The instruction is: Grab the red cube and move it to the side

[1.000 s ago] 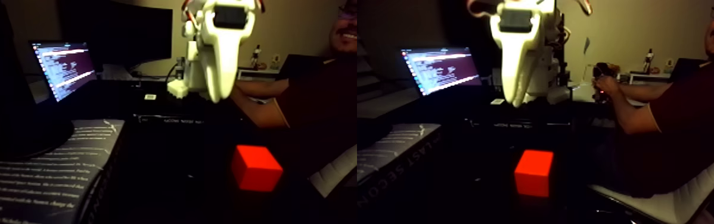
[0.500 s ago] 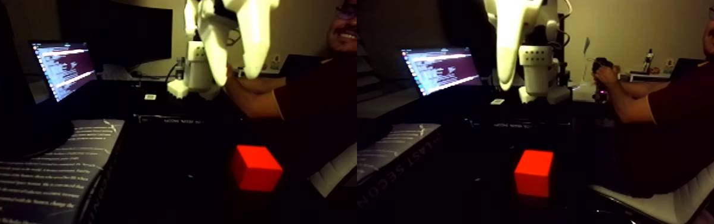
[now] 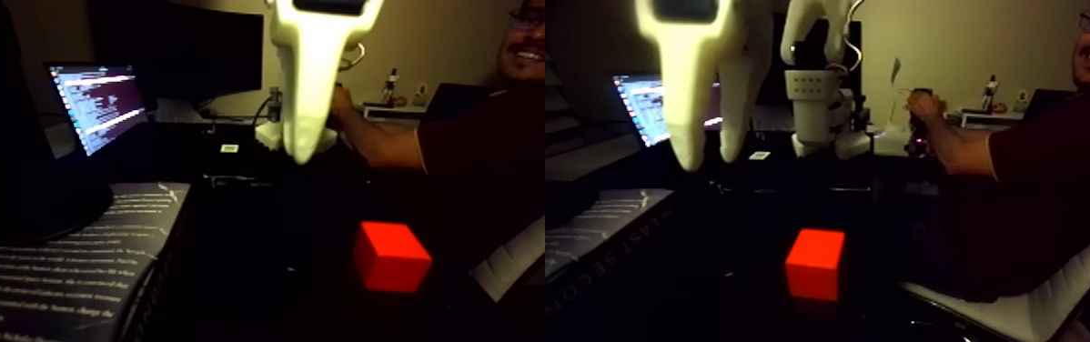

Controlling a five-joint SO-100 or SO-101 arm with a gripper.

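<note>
The red cube (image 3: 391,256) sits on the dark table, low and right of centre in the left half of this side-by-side fixed view, and it shows again in the right half (image 3: 814,264). My white gripper (image 3: 711,164) hangs from the top edge, well above the cube and to its left. In the right half its two fingertips (image 3: 689,162) point down a little apart with nothing between them. The left half shows the gripper (image 3: 305,155) edge-on as one white shape. It touches nothing.
A lit laptop (image 3: 97,105) stands at the back left, and a printed book (image 3: 43,273) lies at the front left. The arm's white base (image 3: 821,109) is behind. A seated person (image 3: 1053,173) on a chair (image 3: 1044,305) fills the right side.
The gripper has swung left and closer to the camera, looking larger and turned. The person's arm has shifted. The red cube has not moved.
</note>
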